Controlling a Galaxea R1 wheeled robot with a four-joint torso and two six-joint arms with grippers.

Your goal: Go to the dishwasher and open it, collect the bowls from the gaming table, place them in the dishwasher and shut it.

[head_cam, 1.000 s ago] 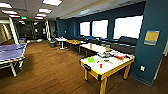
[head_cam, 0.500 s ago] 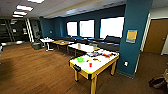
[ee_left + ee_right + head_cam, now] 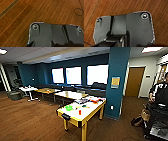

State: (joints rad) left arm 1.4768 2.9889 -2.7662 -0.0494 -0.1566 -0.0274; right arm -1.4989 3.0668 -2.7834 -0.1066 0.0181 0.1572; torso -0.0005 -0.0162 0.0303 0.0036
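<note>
Wood-plank floor [image 3: 30, 122] runs thru a lounge w/ dark teal walls and three bright windows [image 3: 73, 75] at the back. Centre of head view: the gaming table [image 3: 86, 112], a long bench w/ glossy white top and yellow edging, standing near a teal pillar [image 3: 117, 82]. On its top, by the left long edge, sits a lime-green bowl [image 3: 68, 107]. A small red object [image 3: 80, 112] stands further in toward the middle, apart from the bowl. More bits lie toward the far end, too blurred to name, maybe paddles. Plain wooden-topped tables [image 3: 71, 94] stand behind, below the windows. Brown door [image 3: 134, 81] at right; a person [image 3: 160, 97] in dark clothes stands at the right edge of view.

Both wrist views look down on the floor past the dark mounting plate. Left pincer and right pincer: can't tell if released or clenched.
</note>
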